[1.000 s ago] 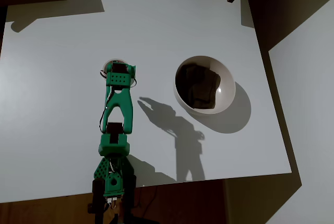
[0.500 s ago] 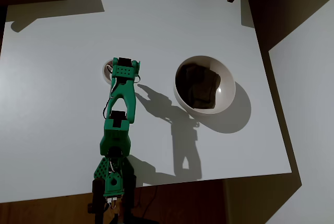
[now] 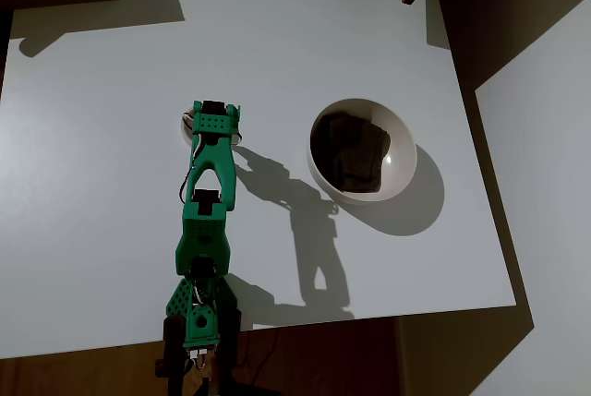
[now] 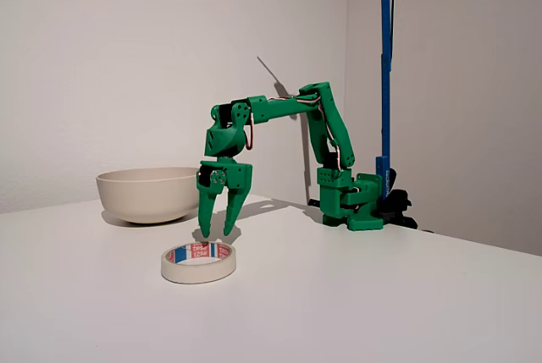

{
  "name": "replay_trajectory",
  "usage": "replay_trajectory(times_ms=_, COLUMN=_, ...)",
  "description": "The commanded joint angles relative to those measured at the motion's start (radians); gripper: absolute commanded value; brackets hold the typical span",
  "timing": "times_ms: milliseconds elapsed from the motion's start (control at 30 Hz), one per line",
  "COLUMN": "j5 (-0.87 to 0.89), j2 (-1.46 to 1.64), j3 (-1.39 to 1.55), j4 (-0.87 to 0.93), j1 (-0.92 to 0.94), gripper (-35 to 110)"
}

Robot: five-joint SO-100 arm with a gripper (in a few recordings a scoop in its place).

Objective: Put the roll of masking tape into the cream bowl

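Just above the roll of masking tape (image 4: 199, 263), end effector (image 4: 217, 233) spread, empty. Risk: fingertip clipping rim, skidding it across surface (image 4: 356, 295). Cream bowl (image 3: 362, 149) at 3 o'clock overhead.

Place: a plain room, likely my home test bench.
Signs: white table (image 4: 406, 295), bare walls (image 4: 127, 50), blue pole (image 4: 385, 67) behind my base.
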Motion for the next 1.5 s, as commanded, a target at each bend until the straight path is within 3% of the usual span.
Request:
replay_trajectory(times_ms=0, j5=0.021, j2=0.029, j3=-0.052, j4=0.005, j1=-0.009, gripper=12)
replay_trajectory(times_ms=733, j5=0.046, j2=-0.087, j3=-0.051, j4=-0.051, j1=-0.058, gripper=9)
replay_trajectory(times_ms=867, j5=0.044, j2=-0.089, j3=-0.051, j4=-0.06, j1=-0.063, gripper=-8)
replay_trajectory(times_ms=1167, j5=0.057, j2=-0.086, j3=-0.051, j4=-0.067, j1=-0.075, gripper=-8)
replay_trajectory(times_ms=1467, j5=0.051, j2=0.161, j3=-0.077, j4=0.057, j1=-0.069, gripper=-8)
